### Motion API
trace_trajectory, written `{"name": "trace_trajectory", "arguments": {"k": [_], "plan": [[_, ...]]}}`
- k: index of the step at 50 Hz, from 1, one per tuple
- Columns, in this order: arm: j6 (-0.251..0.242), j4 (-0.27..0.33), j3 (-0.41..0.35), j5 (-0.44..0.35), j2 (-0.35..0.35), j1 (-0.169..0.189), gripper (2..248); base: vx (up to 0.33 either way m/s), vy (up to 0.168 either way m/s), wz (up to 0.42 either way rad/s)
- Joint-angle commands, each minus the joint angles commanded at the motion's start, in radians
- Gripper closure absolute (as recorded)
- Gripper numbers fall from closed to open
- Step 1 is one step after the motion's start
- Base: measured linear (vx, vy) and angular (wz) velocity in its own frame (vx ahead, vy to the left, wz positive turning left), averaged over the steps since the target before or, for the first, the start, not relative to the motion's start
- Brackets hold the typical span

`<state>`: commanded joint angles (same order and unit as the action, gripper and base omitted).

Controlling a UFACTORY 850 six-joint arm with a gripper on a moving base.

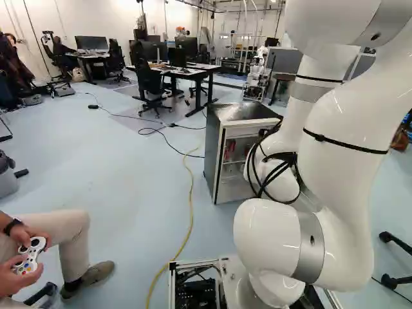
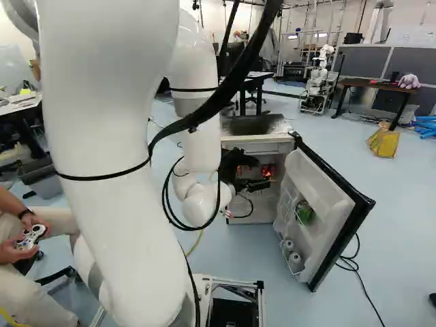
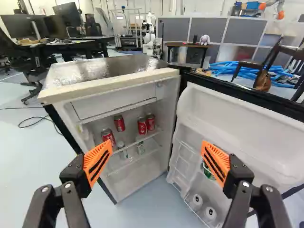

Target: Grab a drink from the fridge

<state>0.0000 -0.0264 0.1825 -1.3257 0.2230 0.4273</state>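
In the left base view, the fridge (image 1: 243, 112) stands on the floor (image 1: 122, 174) just left of the white arm (image 1: 341, 161); its front is open, with red drink cans (image 1: 230, 150) visible inside; a yellow cable (image 1: 190, 215) runs along the floor toward the base.

In the right base view, the arm's black pincer (image 2: 257, 184) is at the fridge's open front; the door (image 2: 320, 197) is swung out to the right, with a green item (image 2: 304, 212) and two white-topped containers (image 2: 294, 259) in its racks.

In the wrist view, the pincer (image 3: 156, 161) is spread wide, its orange pads (image 3: 98, 161) well apart; ahead, four red cans stand on the fridge's upper shelf (image 3: 134, 142), two near each other toward the door side; clear bottles (image 3: 140, 147) stand on the shelf below.
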Motion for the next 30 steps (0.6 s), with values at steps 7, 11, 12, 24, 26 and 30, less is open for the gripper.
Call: {"name": "trace_trajectory", "arguments": {"k": [7,11,12,24,26,30], "plan": [[0.0,0.0,-0.012,0.0,-0.001,-0.026,3,0.0,0.0,0.0],[0.0,0.0,-0.015,0.0,0.006,-0.042,3,0.0,0.0,0.0],[0.0,0.0,-0.016,0.0,0.009,-0.046,3,0.0,0.0,0.0],[0.0,0.0,-0.015,0.0,0.044,-0.096,3,0.0,0.0,0.0],[0.0,0.0,-0.014,0.0,0.051,-0.104,3,0.0,0.0,0.0],[0.0,0.0,-0.011,0.0,0.065,-0.121,3,0.0,0.0,0.0]]}}
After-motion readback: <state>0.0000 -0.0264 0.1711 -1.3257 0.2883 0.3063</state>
